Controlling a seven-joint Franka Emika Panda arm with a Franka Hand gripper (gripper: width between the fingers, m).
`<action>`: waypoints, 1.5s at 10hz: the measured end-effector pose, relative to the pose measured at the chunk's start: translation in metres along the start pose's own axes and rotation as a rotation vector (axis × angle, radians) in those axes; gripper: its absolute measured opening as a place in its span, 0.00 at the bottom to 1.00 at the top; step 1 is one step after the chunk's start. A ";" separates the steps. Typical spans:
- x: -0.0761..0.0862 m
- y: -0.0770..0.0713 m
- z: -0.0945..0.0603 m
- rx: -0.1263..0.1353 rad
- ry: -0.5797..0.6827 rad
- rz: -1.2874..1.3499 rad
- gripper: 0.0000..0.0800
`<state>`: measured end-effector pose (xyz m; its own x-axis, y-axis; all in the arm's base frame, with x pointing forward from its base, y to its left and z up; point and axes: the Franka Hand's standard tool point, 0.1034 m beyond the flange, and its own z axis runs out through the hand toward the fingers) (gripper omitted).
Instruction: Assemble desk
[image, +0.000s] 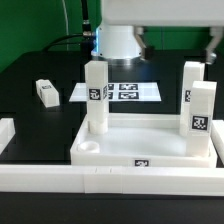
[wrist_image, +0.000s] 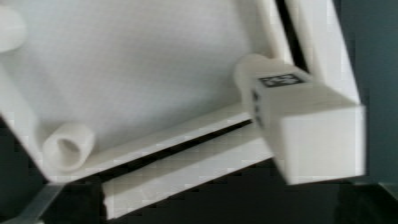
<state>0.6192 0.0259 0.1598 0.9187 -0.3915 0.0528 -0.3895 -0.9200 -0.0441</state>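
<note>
Three legs (image: 95, 95) stand upright on the desk panel (image: 140, 140), which lies on the bench (image: 30, 65) below the raised tool (image: 119, 48). The tool's jaws are spread wide. A fourth leg (image: 45, 93) lies off the panel, toward the exterior view's left.

Arm (image: 118, 42): white, at the back, mostly cut off by the exterior view's upper edge.
Gripper (image: 178, 45): held high, pointing down, its broad white body along that edge.
Fingers (image: 140, 44): dark, spread wide apart, gripping nothing.
Wrist view: fingers not clearly seen.
</note>
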 end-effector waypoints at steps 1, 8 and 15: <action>0.005 0.016 0.002 -0.007 -0.003 -0.028 0.81; 0.006 0.062 0.017 -0.029 -0.008 -0.242 0.81; 0.017 0.106 0.021 -0.041 -0.016 -0.430 0.81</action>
<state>0.5945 -0.0779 0.1349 0.9987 0.0276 0.0423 0.0268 -0.9995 0.0185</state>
